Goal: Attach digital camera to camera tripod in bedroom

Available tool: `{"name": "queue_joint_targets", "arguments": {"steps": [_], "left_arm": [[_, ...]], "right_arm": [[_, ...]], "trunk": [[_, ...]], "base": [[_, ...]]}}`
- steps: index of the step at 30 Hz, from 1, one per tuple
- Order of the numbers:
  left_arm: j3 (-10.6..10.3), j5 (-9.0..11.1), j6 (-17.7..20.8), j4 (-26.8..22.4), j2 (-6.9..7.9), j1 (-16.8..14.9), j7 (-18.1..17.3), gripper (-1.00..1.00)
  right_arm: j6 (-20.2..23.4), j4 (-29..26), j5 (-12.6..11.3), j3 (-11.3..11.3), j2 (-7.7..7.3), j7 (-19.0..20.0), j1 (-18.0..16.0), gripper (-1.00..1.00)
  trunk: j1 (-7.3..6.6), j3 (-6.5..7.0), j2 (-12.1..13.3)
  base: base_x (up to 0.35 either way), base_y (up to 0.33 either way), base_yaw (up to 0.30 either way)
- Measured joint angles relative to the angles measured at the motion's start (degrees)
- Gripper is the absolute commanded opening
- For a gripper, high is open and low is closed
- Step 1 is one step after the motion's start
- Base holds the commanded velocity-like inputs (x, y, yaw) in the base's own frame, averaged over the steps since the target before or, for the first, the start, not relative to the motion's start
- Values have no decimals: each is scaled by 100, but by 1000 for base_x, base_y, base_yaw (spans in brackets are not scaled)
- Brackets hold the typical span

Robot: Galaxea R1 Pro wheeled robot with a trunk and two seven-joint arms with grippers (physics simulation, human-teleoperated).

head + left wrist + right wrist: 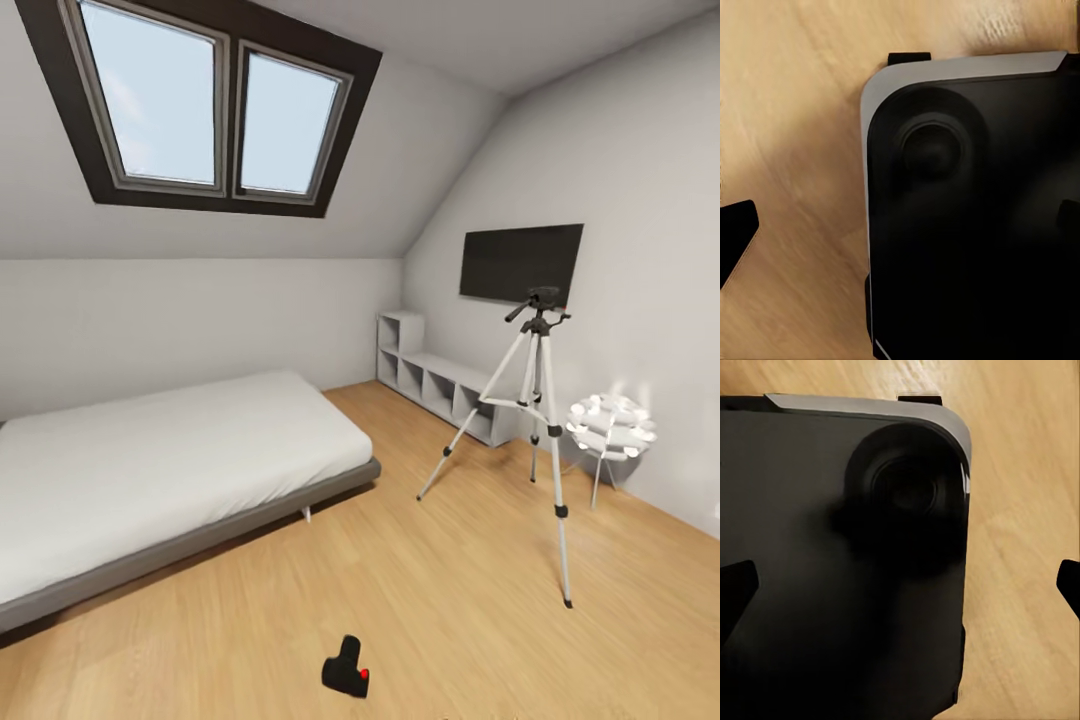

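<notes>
A bedroom is seen from the head view: a light wooden floor (430, 600), pale sloped walls and a dark-framed skylight (215, 105) at about 11 o'clock. A grey-framed bed (150, 480) with a white mattress is placed at 9 o'clock. The camera tripod (535, 420) is stood upright on the floor at about 3 o'clock, its three silver legs spread and its black pan head left bare. A wall-mounted black TV (520, 262) is seen behind the tripod's head, and a grey cubby shelf (440, 385) is set along the wall beneath it. A white ball-cluster lamp (610, 428) is found just beside the tripod, toward the right wall. The digital camera (346, 670) is laid on the floor at 6 o'clock, well apart from the tripod, with a red dot shown on it.

In the left wrist view, the black, grey-edged base (967, 210) of the robot is seen over the floor, and one dark fingertip of the left gripper (735, 236) is shown at the frame edge. In the right wrist view, two dark fingertips of the right gripper (900, 589) are spread wide apart, with nothing held between them. How far the left pincer is opened cannot be told.
</notes>
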Motion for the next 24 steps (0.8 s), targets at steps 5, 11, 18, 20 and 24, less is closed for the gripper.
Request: {"name": "queue_joint_targets", "arguments": {"steps": [5,11,18,20,24], "left_arm": [[0,0,0,0,0,0,0,100],[0,0,0,0,0,0,0,100],[0,0,0,-1,1,1,0,100],[0,0,0,-1,1,1,0,100],[0,0,0,-1,0,1,0,100]], "right_arm": [[0,0,0,0,2,1,0,100],[0,0,0,0,2,2,0,100],[0,0,0,0,5,2,0,100],[0,0,0,0,4,2,0,100],[0,0,0,0,5,1,0,100]], "trunk": [[0,11,0],[0,20,0],[0,22,0],[0,22,0],[0,22,0]], "base": [[0,48,-289],[0,140,-134],[0,242,-16],[0,204,-2],[0,102,-1]]}}
